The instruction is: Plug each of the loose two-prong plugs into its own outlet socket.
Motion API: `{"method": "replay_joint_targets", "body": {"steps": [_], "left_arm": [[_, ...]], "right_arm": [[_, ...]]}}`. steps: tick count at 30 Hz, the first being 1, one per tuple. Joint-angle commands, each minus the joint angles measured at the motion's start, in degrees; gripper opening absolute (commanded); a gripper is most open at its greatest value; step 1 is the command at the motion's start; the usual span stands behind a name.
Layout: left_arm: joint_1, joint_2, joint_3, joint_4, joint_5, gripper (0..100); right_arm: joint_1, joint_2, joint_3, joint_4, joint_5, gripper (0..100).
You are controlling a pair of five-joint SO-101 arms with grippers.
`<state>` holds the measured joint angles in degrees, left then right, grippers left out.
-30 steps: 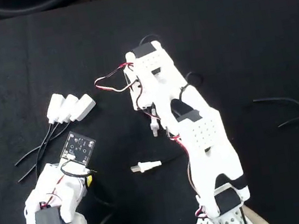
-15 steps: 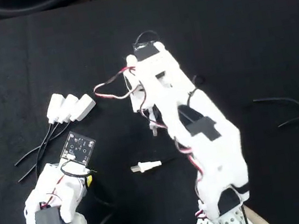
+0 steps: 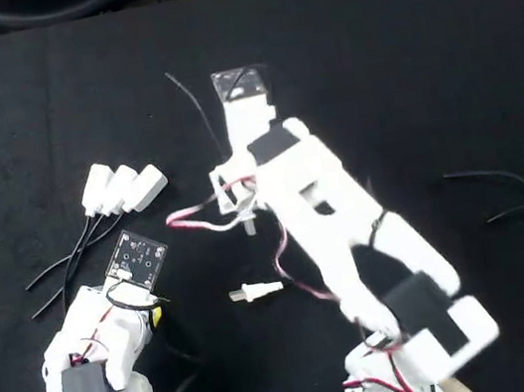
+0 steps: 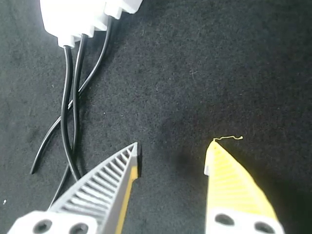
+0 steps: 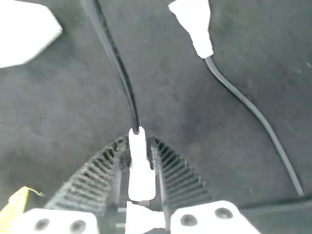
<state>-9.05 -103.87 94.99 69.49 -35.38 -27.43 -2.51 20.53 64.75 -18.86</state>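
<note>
With right end effector (image 5: 139, 146) clamped on the small white two-prong plug (image 5: 141, 178), lifts and shifts it slightly left of high-view centre, toward three white block outlet sockets (image 3: 123, 187) at middle left. Puts insertion next; leaves second white plug (image 3: 256, 291) lying on black surface (image 3: 438, 46).

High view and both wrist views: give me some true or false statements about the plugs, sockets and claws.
The right claw is shut on a white two-prong plug with a black cord. True.
The left claw holds a plug. False: it is open and empty.
A second white plug lies loose on the black cloth table. True.
The three white outlet sockets lie far apart. False: they sit side by side.
</note>
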Motion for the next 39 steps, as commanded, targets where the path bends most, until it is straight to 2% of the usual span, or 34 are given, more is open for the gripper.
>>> {"method": "replay_joint_targets", "body": {"steps": [1,7,12,19,22,28,34,39], "left_arm": [[4.6,-0.4,-1.9,0.4,0.4,23],[8.3,-0.4,-4.0,0.4,2.3,15],[11.1,-0.4,-7.1,0.7,8.0,22],[23.0,-0.5,-11.2,-1.7,19.3,22],[25.4,-0.5,-12.0,-5.8,21.7,22],[25.1,-0.5,-14.0,-6.6,24.5,22],[19.2,-0.5,-14.1,-9.5,27.2,22],[17.0,-0.5,-14.3,-9.9,28.0,22]], "right_arm": [[-3.0,-8.7,7.6,-11.2,0.4,1.2],[-5.8,-21.5,20.4,-22.7,0.1,1.2],[-6.9,-32.8,32.0,-33.6,-0.3,1.2],[-6.9,-45.1,44.2,-46.1,-11.4,1.1],[-8.0,-49.9,46.9,-46.3,-12.6,1.1],[-12.8,-59.2,51.4,-44.3,-12.7,1.1],[-18.6,-64.3,47.4,-30.0,-12.7,1.1],[-20.3,-64.3,47.1,-28.9,-12.5,1.1]]}}
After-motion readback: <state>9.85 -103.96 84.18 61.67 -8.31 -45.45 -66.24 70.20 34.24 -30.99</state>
